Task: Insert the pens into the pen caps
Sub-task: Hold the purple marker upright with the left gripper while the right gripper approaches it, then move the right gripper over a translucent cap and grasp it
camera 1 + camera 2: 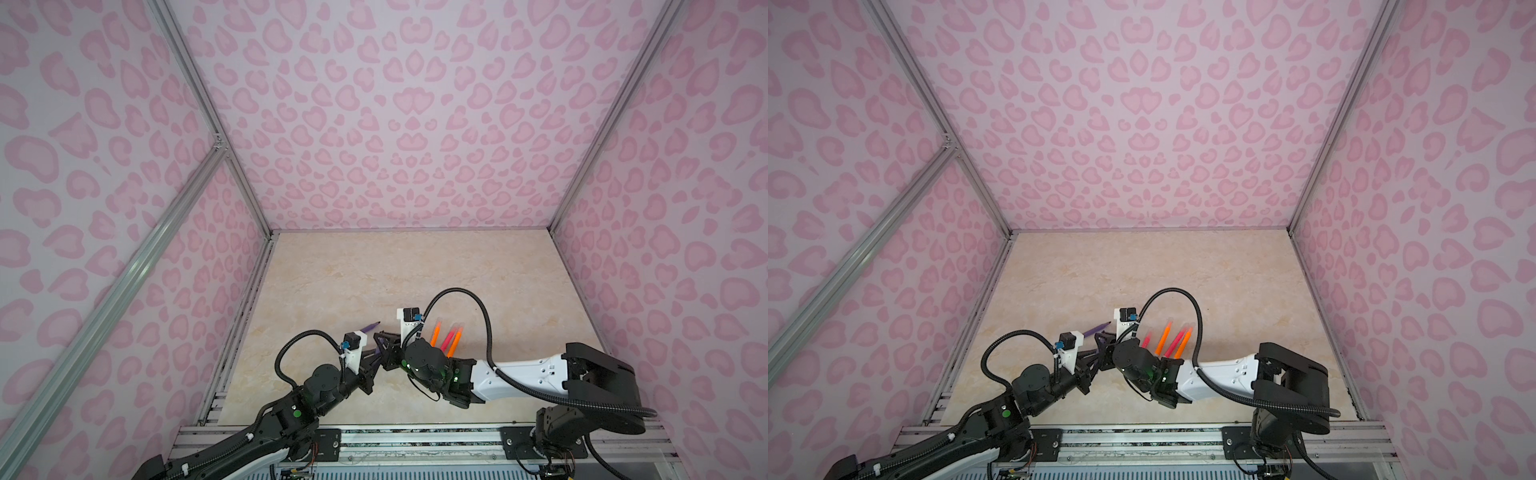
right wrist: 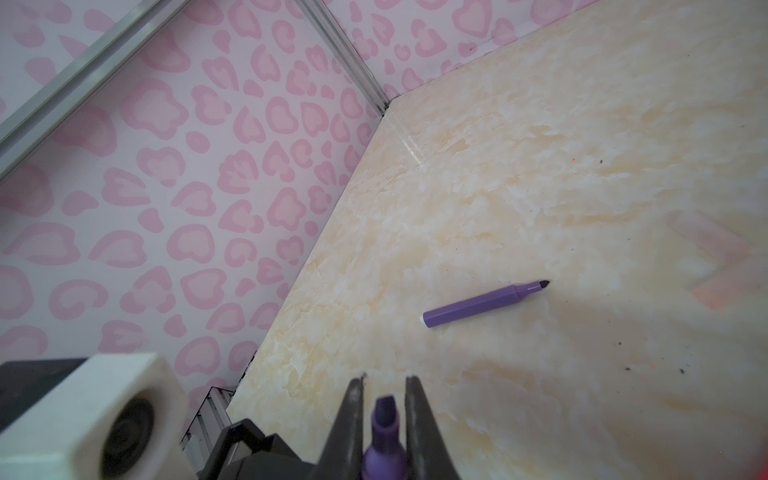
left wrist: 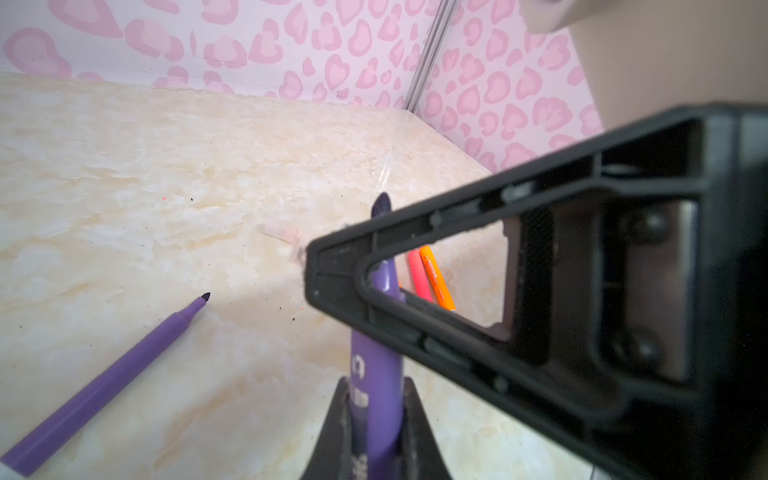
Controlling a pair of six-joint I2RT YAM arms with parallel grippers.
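Pens are seen in two places: one purple pen (image 3: 376, 365) is clamped by its barrel between the closed fingers of the left gripper (image 3: 376, 382) and held above the table (image 1: 415, 270), while a second purple pen (image 2: 484, 305) lies loose on the table beside it, uncapped, its dark tip bare. The held pen's tip is pointed into the right gripper (image 2: 384, 380), whose fingers are drawn in narrowly on either side of that tip; whether a clear cap is pinched there cannot be told. In both top views the two grippers are met near the middle of the front half of the table, left gripper (image 1: 372, 361) against right gripper (image 1: 386, 345). Just behind the right arm, two orange pens (image 1: 1163, 338) and two pink pens (image 1: 1175, 343) are laid side by side. One clear cap (image 3: 280, 230) is made out faintly on the table beyond the held pen.
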